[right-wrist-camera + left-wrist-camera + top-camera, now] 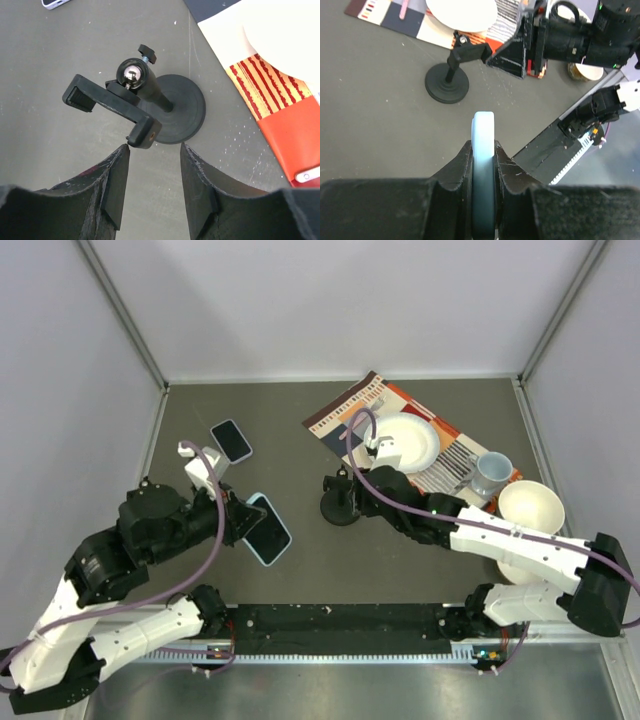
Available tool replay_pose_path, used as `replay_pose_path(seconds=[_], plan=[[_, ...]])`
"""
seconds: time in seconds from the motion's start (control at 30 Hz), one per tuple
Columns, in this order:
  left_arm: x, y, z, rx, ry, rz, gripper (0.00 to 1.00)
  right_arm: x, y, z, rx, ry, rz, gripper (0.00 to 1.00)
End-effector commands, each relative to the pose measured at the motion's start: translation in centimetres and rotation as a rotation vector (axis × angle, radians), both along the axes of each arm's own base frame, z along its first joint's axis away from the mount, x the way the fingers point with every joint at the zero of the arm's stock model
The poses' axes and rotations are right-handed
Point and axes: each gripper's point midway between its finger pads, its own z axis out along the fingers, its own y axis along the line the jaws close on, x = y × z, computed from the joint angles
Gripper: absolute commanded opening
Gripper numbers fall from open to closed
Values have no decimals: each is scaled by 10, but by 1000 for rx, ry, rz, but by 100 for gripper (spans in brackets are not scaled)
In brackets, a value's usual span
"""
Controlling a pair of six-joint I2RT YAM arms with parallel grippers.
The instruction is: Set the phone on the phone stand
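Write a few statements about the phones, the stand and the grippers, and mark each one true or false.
1. The left gripper is shut on the phone. True.
2. The phone already sits in the stand. False: the stand is empty and the phone is apart from it.
3. The right gripper holds the stand. False: its jaws are open, just short of the stand.
4. A second phone lies on the table. True.
5. The plate rests on the placemat. True.
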Motion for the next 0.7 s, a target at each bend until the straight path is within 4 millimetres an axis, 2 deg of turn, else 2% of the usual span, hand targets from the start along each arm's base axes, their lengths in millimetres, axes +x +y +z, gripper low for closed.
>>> replay_pose_path(seconds=[0.0,0.13,0.23,0.27,0.37,0.43,0.53,0.57,0.6,0.67], plan=[[1,-23,25,-112,-65,-74,0,16,15,26,55,-121,19,44],[5,-28,18,-100,-54,-74,0,21,17,18,24,-144,25,45],[3,-38,13,-103,-34,-118,0,25,20,16,-10,-158,47,40],[1,-41,14,-112,-35,-133,0,24,23,13,-23,-158,71,24],[0,-48,10,-106,-23,-170,0,22,29,11,-49,-169,134,0],[-3,-52,10,-102,-35,-203,0,18,33,10,-55,-186,195,0],[-15,-64,16,-121,-67,-319,0,-5,56,18,-32,-243,453,0],[-18,-68,18,-127,-76,-354,0,-22,68,19,-21,-253,600,0],[-25,-73,24,-148,-100,-413,0,-31,71,13,-37,-226,672,0],[-26,-81,26,-150,-105,-449,0,-42,80,16,-44,-211,773,0]])
